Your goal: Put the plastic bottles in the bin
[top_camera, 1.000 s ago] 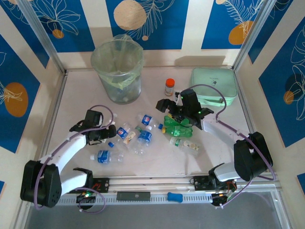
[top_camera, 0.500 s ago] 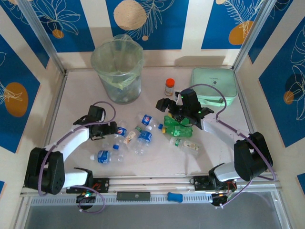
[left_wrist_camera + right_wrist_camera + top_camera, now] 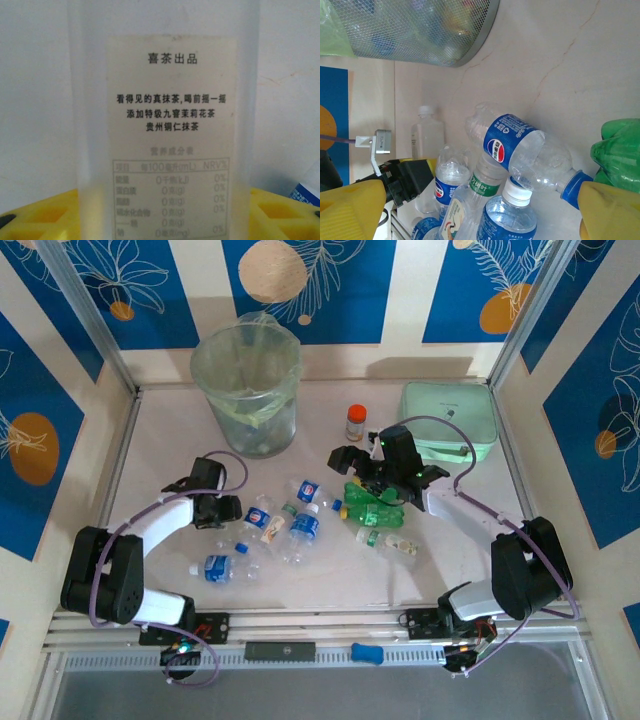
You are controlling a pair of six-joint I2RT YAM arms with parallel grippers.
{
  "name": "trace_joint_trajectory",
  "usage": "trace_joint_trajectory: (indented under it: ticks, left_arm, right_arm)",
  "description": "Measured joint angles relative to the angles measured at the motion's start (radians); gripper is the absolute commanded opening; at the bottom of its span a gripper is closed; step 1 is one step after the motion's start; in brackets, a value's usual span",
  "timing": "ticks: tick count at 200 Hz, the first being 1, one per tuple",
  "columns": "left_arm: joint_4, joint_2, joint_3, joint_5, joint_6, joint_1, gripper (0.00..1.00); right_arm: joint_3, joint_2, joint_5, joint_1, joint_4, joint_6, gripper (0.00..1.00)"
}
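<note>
Down by the front edge, one blue-label bottle (image 3: 214, 567) lies alone on the table (image 3: 330, 585). A bit further in, the left gripper (image 3: 165, 215) is closing its pads around a clear white-label bottle (image 3: 170, 100), but it hasn't got hold of that one yet. Just beside it, a pile (image 3: 292, 520) of bottles lies scattered mid-table. The right gripper (image 3: 480, 210) hangs over the green bottles (image 3: 378, 504), jaws spread wide, gripping nothing. Way at the back left stands the bin (image 3: 240, 415), well apart from all the bottles.
</note>
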Motion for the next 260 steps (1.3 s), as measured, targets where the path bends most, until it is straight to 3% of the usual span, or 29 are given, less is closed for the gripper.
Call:
trace_joint_trajectory:
  ticks: [73,116,163,200,260]
  left_arm:
    - [-0.059,-0.148,0.042,-0.034,0.017,0.0,0.55]
    - [-0.091,-0.289,0.196,-0.058,0.051,0.0,0.54]
    - [-0.071,-0.31,0.404,-0.051,0.092,0.0,0.51]
    - [-0.021,-0.222,0.615,0.017,0.129,0.0,0.48]
    - [-0.09,0.154,1.15,0.168,0.246,0.0,0.48]
  right_arm:
    - [-0.005,-0.001,0.0,-0.001,0.001,0.0,0.99]
    - [-0.014,-0.001,-0.001,-0.004,0.006,0.001,0.99]
    - [-0.014,-0.001,-0.004,-0.014,0.009,0.0,0.99]
    - [-0.014,-0.019,-0.005,-0.026,0.008,0.0,0.99]
    - [-0.036,-0.101,0.0,-0.038,-0.003,0.0,0.99]
